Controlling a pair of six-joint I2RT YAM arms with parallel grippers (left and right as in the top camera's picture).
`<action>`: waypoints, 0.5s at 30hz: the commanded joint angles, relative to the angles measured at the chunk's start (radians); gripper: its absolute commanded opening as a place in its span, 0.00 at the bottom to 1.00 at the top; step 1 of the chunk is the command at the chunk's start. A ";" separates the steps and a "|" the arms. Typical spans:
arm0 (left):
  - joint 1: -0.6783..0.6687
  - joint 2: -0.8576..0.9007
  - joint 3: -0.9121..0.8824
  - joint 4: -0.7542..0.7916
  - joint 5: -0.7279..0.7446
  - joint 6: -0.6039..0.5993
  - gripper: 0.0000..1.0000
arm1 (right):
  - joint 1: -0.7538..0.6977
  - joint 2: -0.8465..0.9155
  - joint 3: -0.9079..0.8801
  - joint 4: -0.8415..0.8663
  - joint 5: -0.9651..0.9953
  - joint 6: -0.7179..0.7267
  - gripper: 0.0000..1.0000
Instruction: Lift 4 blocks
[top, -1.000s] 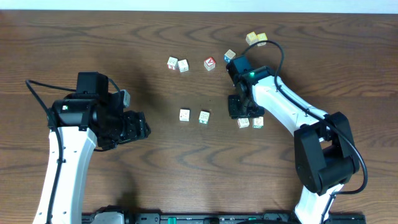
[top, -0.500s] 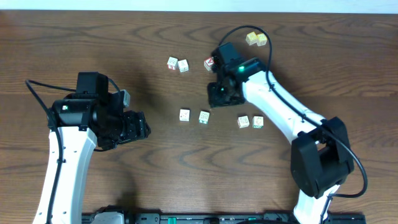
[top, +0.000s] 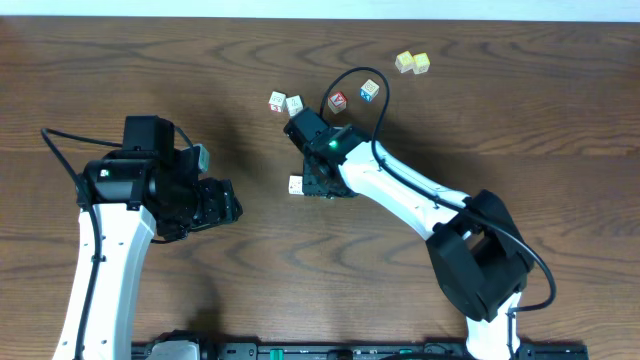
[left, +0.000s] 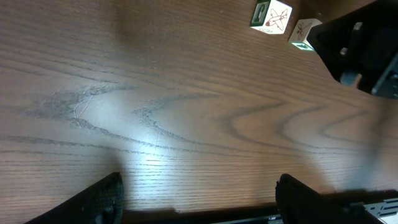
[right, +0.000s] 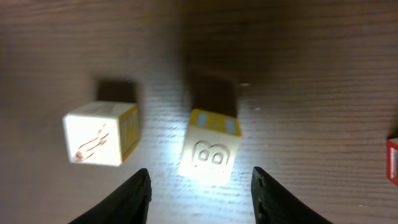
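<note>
red-print block (right: 99, 134): flat | B-print block (right: 210, 152): beside it, apart, slightly turned

A dark wood-grain counter (top: 520, 130) carries six loose cubes near its far edge. One pink-edged white cube (top: 277, 101) sits just beside a second pink-edged white cube (top: 294, 104). Further along are a red-faced cube (top: 338, 100) and a blue-sided cube (top: 370, 90). One pale yellow cube (top: 404, 61) touches another pale yellow cube (top: 421, 64).

Small blocks (top: 296, 184) lie scattered on the wooden table (top: 520, 130).
</note>
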 joint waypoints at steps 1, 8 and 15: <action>0.005 0.002 0.018 -0.005 -0.009 -0.002 0.79 | 0.006 0.038 -0.009 0.002 0.079 0.065 0.51; 0.005 0.002 0.018 -0.005 -0.009 -0.002 0.79 | 0.003 0.092 -0.010 0.029 0.079 0.064 0.51; 0.005 0.002 0.018 -0.005 -0.009 -0.002 0.79 | 0.002 0.097 -0.010 0.030 0.079 0.063 0.37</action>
